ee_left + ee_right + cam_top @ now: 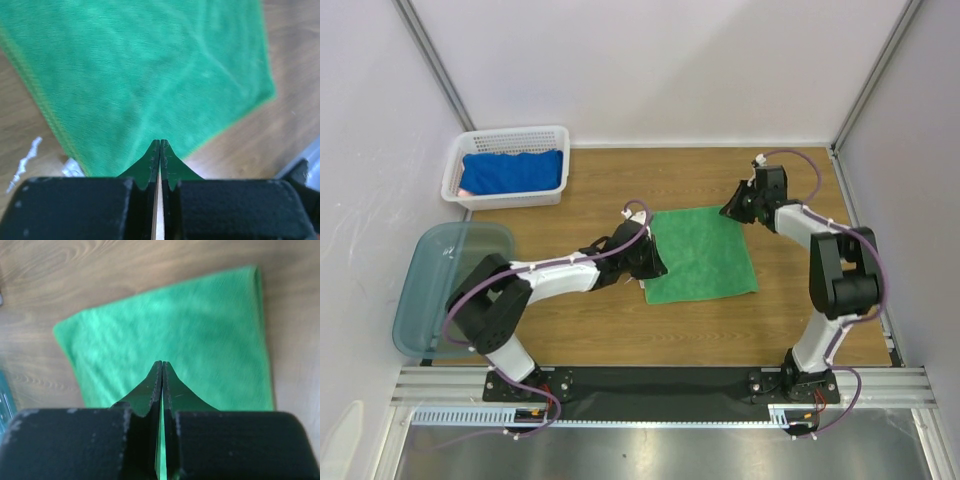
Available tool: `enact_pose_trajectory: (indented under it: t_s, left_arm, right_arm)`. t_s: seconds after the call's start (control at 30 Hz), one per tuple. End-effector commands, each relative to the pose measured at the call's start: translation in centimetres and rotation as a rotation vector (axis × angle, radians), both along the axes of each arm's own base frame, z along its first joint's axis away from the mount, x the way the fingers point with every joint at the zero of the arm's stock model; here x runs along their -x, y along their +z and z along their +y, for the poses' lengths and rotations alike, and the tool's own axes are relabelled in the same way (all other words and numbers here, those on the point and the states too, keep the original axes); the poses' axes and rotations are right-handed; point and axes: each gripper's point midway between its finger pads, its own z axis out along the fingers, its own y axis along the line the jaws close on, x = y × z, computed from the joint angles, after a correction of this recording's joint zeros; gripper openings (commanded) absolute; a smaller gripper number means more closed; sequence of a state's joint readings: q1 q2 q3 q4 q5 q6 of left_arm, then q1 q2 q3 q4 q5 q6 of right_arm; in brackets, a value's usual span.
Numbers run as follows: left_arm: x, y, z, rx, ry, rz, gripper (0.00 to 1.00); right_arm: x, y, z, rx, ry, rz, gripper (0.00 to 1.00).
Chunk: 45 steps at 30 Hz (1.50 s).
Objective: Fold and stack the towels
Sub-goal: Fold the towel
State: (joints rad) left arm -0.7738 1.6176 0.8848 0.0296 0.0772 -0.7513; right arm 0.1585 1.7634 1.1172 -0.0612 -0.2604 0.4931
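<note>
A green towel (700, 255) lies flat on the wooden table, spread out in a rough square. My left gripper (650, 262) is shut and empty at the towel's left edge. In the left wrist view its tips (160, 142) sit over the near edge of the towel (140, 70). My right gripper (732, 210) is shut and empty at the towel's far right corner. In the right wrist view its tips (162, 363) hover over the towel (175, 325). A blue towel (513, 170) lies in the white basket (455, 180) at the far left.
A clear teal tray (420, 300) sits at the table's left edge beside the left arm. A small white tag (25, 165) lies on the wood next to the green towel's left edge. White walls enclose the table on three sides.
</note>
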Motion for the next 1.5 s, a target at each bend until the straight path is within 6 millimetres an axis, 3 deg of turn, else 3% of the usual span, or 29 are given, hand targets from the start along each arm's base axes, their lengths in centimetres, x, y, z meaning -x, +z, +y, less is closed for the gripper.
enact_pose_trajectory:
  t_s: [0.0, 0.13, 0.2, 0.27, 0.37, 0.63, 0.8, 0.93, 0.97, 1.03, 1.07, 1.13, 1.23, 1.3, 1.47]
  left_arm:
    - [-2.7, 0.3, -0.4, 0.047, 0.108, -0.033, 0.04]
    - [-2.7, -1.6, -0.2, -0.022, 0.108, 0.015, 0.01]
    - [-2.8, -2.7, 0.8, -0.067, 0.164, 0.038, 0.00]
    - [-1.5, -4.8, 2.6, -0.137, 0.202, 0.104, 0.00]
    - [-0.4, -6.3, 4.3, -0.191, 0.234, 0.144, 0.00]
    - [-0.5, -6.3, 6.9, -0.308, 0.260, 0.124, 0.00]
    - [-2.6, -3.1, 5.7, -0.308, 0.185, 0.044, 0.00]
    - [-4.9, 2.3, 4.0, -0.271, 0.124, -0.083, 0.04]
    - [-6.0, 4.4, 3.3, -0.253, 0.104, -0.136, 0.08]
    - [-7.3, 6.2, 3.1, -0.251, 0.093, -0.179, 0.13]
    - [-8.5, 7.3, 2.6, -0.241, 0.107, -0.203, 0.16]
    - [-10.3, 7.4, 3.2, -0.242, 0.140, -0.199, 0.19]
    - [-13.5, 6.1, 3.6, -0.215, 0.187, -0.151, 0.10]
    - [-15.5, 4.1, 4.4, -0.216, 0.228, -0.110, 0.04]
    - [-17.9, 1.1, 5.3, -0.195, 0.236, -0.056, 0.00]
  right_arm:
    - [-4.1, 1.5, -0.4, -0.030, 0.031, -0.119, 0.00]
    - [-5.2, -1.2, -1.3, -0.012, 0.017, -0.077, 0.00]
    - [-5.5, -2.1, -1.7, 0.006, 0.009, -0.067, 0.00]
    - [-5.8, -3.1, -2.1, 0.006, -0.002, -0.049, 0.00]
    - [-6.3, -3.7, -2.5, 0.009, -0.015, -0.045, 0.00]
    - [-7.4, -5.1, -3.4, 0.034, -0.017, -0.026, 0.00]
    - [-7.3, -3.3, -2.3, -0.012, 0.037, -0.038, 0.00]
    - [-5.6, 2.2, -0.8, -0.064, 0.097, -0.104, 0.00]
    - [-5.1, 2.9, -0.6, -0.069, 0.104, -0.106, 0.00]
    - [-4.2, 4.9, -0.7, -0.076, 0.096, -0.129, 0.00]
    - [-3.3, 4.3, -0.8, -0.088, 0.078, -0.090, 0.00]
    - [-2.2, 4.0, -0.8, -0.098, 0.077, -0.062, 0.00]
    - [0.0, 2.0, -0.8, -0.095, 0.077, 0.020, 0.00]
    - [1.1, 0.8, -1.4, -0.069, 0.052, 0.057, 0.00]
    - [1.7, -1.3, -2.7, -0.018, -0.013, 0.090, 0.00]
